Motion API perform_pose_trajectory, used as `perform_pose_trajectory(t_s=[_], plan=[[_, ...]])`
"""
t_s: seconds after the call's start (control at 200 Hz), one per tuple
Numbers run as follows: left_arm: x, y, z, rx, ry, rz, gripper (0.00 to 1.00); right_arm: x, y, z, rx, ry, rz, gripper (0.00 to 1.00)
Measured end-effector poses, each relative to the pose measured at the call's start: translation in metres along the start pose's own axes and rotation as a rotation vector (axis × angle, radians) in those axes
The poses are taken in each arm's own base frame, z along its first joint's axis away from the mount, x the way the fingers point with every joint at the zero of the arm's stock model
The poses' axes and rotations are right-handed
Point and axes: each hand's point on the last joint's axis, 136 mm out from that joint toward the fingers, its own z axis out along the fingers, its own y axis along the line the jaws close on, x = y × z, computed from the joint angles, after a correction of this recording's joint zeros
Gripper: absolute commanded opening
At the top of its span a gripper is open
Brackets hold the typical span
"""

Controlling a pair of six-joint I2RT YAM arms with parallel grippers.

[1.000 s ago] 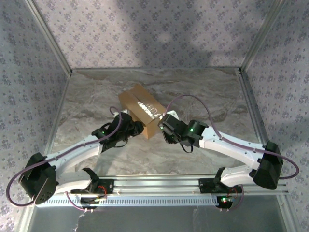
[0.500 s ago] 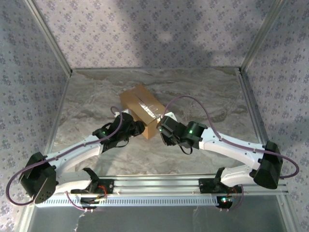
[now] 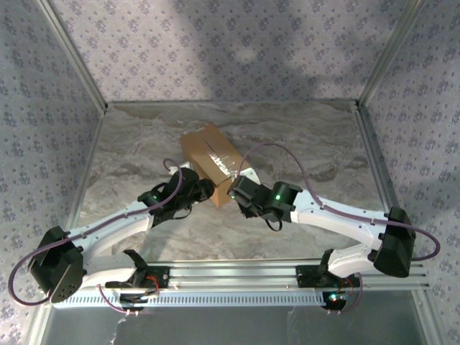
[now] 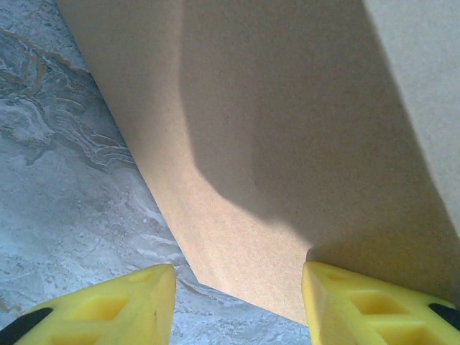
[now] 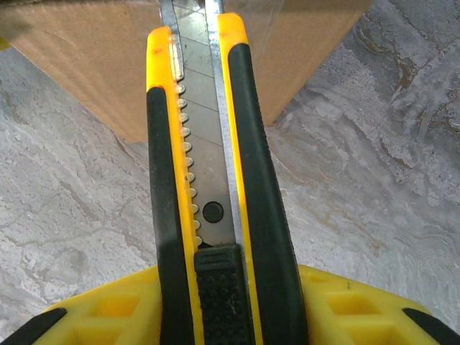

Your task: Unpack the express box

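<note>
Leftward since a second ago, my right gripper, clamped on the utility knife, reaches the express box on the tabletop. My left gripper, half open, merely braces it, so blade pressure could shove it away.

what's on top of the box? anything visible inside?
Shiny clear tape runs along the top seam of the box, with the knife pointing at its near end. The top is shut, so the inside is covered.

Left arm and right arm stretched low, forearms converging, left gripper with yellow fingers parted, right gripper clamped around a utility knife, blade end pointing forward beyond its fingertips.
</note>
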Motion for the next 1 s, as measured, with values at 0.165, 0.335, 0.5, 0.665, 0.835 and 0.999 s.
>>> perform_pose_trajectory(t_s=[0.165,0.335,0.5,0.665,0.835,0.999], plan=[[-0.0005,0.0001,-0.0015,-0.007,-0.014,-0.004,0.51,0.0003,0.0015,-0.0009,0.005,0.002,-0.010,0.00],[0.0007,-0.0015,-0.0026,-0.011,-0.028,-0.001,0.51,0.0002,0.0007,-0.0035,0.013,0.012,-0.018,0.00],[0.0015,-0.0024,-0.0034,-0.018,-0.045,0.002,0.51,-0.0006,0.0027,-0.0075,0.001,0.026,-0.016,0.00],[0.0028,-0.0035,-0.0042,-0.021,-0.056,0.001,0.51,0.0020,0.0033,-0.0076,-0.008,0.041,-0.009,0.00],[0.0039,-0.0046,-0.0048,-0.022,-0.062,0.001,0.51,0.0022,0.0030,-0.0076,-0.027,0.053,0.007,0.00],[0.0061,-0.0060,-0.0051,-0.022,-0.064,0.002,0.51,0.0024,0.0035,-0.0083,-0.043,0.060,0.024,0.00]])
